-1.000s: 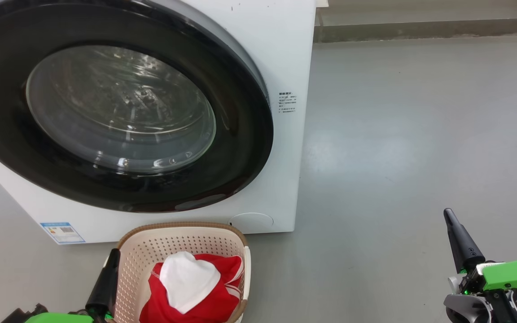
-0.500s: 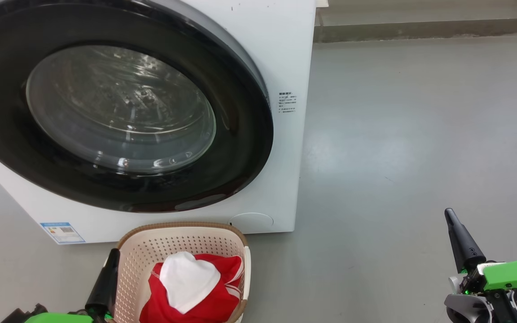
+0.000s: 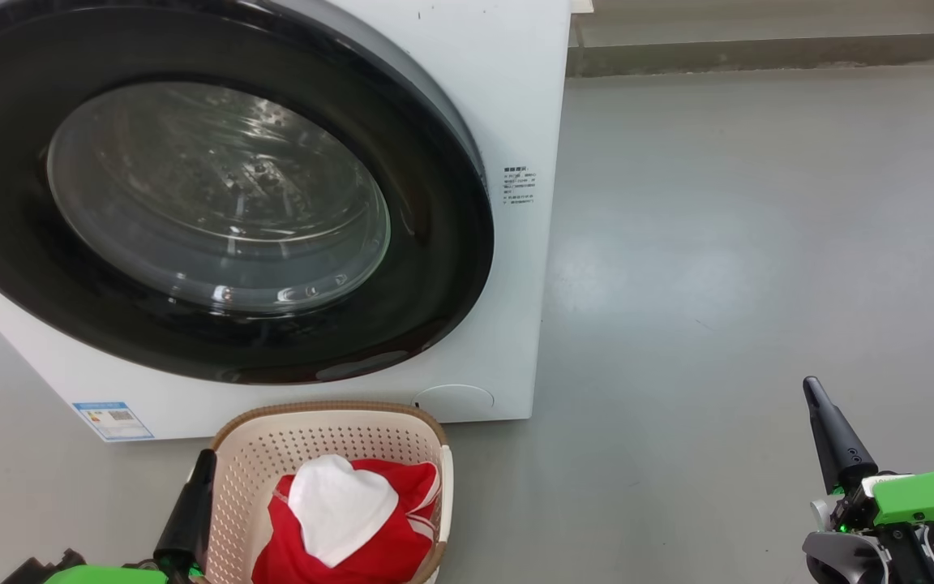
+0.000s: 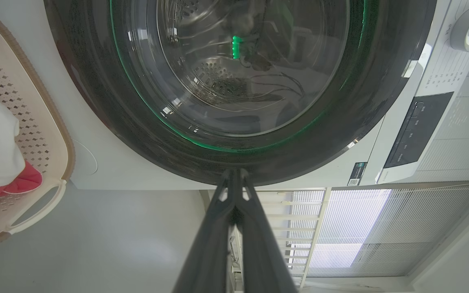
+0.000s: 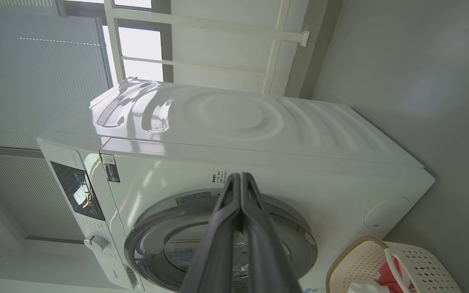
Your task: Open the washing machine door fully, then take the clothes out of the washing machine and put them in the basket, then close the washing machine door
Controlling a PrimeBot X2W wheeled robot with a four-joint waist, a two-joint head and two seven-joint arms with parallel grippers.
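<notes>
1. Washing machine (image 3: 520,89): white front-loader standing on the grey floor (image 3: 743,243), taking the upper left of my head view. A blue label (image 3: 113,420) sits at its lower front corner.

2. Washing machine door (image 3: 216,203): wide glossy black rim round a bulging clear window, lying shut against the machine's front. Bare perforated drum shows through the glass.

3. Basket (image 3: 313,438): cream perforated plastic with a brown rim, on the floor just in front of the machine, below the door.

4. Clothes (image 3: 353,527): red fabric with a white panel on top, heaped inside the basket.

5. My left claw (image 3: 206,458): both dark fingers pressed together, gripping nothing. It sits low in my head view, just beside the basket's left wall. My left wrist view has its tips pointing at the door's black rim.

6. My right claw (image 3: 811,388): fingers likewise closed on each other, empty. It hangs over bare floor at my lower right, well apart from machine and basket.
</notes>
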